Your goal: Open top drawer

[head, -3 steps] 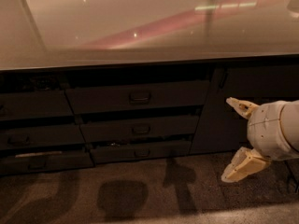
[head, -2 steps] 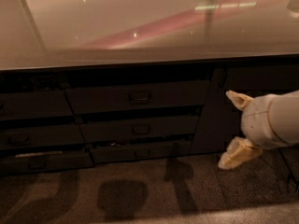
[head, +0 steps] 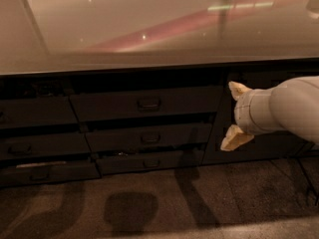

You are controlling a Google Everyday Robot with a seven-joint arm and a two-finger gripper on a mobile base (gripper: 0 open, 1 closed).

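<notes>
Gripper (head: pixel 236 114) higher now, just right of top drawer (head: pixel 109 104); fingers (head: pixel 238 89) wide apart, apparently empty.

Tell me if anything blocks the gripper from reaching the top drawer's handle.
Nothing visible does. The gripper hangs open right of the top drawer, roughly level with its handle, only bare drawer front between.

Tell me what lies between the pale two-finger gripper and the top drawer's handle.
Only bare front of the dark top drawer, in the camera view; the open pale gripper hovers to its right.
</notes>
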